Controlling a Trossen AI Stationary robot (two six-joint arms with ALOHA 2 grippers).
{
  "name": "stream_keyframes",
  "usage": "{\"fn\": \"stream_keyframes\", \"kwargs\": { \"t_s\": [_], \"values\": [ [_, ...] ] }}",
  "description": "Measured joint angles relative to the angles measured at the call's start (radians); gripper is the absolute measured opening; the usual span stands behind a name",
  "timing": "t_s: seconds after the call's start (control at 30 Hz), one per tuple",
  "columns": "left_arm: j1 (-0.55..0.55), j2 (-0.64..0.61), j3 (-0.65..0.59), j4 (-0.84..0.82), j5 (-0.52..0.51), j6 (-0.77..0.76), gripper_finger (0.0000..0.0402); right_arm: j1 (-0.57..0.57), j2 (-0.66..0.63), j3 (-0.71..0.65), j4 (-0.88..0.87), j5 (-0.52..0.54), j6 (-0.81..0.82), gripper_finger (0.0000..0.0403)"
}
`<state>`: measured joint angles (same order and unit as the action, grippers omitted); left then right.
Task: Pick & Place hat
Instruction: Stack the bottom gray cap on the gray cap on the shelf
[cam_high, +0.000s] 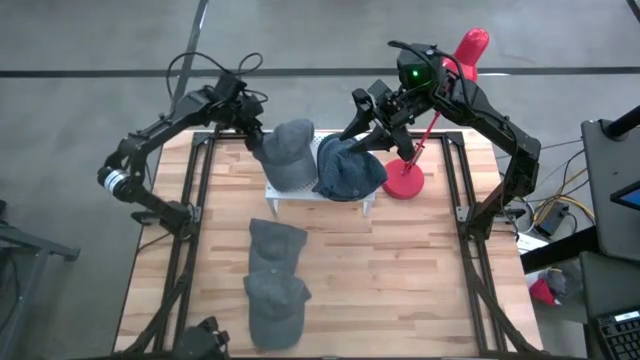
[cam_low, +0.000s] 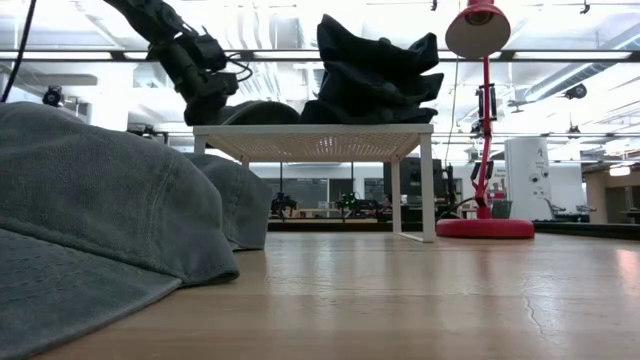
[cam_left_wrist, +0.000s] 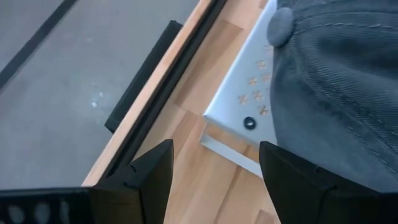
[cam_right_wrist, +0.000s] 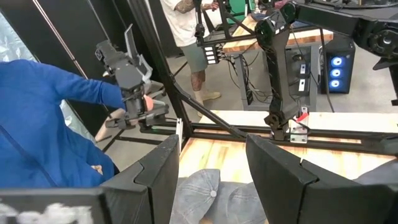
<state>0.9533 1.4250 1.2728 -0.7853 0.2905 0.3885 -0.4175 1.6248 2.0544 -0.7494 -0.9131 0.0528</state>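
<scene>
The desk (cam_high: 400, 270) is made of light wooden planks with a dark metal frame around it. On it stands a small white shelf (cam_high: 290, 192) with thin legs and a flat top full of tiny holes.

Several soft cloth hats sit on the shelf. The grey hat (cam_high: 288, 152) is round, with stitched lines and a button on top. The blue hat (cam_high: 350, 170) next to it is darker and crumpled. Two more grey hats lie flat on the desk in front of the shelf: the near hat (cam_high: 274, 306) close to the front edge and the middle hat (cam_high: 276, 242) just behind it. A red lamp (cam_high: 405, 182) with a round base and thin pole stands just beside the shelf.

The left end effector (cam_high: 254, 140) is at the back corner of the shelf, right by the grey hat. Its two dark fingers (cam_left_wrist: 152, 180) are partly open. Between them you see only the desk and the shelf leg. The grey hat is close beside one finger, and it is not held.

The right end effector (cam_high: 372, 138) hangs over the blue hat. Its fingers (cam_right_wrist: 163, 168) are partly open too and hold nothing. The hat's cloth lies below them.

Off the front left of the desk a person in a blue sleeve (cam_right_wrist: 43, 118) stands.
</scene>
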Motion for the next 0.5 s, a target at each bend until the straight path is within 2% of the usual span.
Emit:
{"fn": "stream_keyframes", "kwargs": {
  "t_s": [0.5],
  "values": [
    [-0.058, 0.002, 0.016, 0.058, 0.007, 0.001, 0.0230, 0.000, 0.000, 0.000, 0.000, 0.000, 0.000, 0.0183]
  ]
}}
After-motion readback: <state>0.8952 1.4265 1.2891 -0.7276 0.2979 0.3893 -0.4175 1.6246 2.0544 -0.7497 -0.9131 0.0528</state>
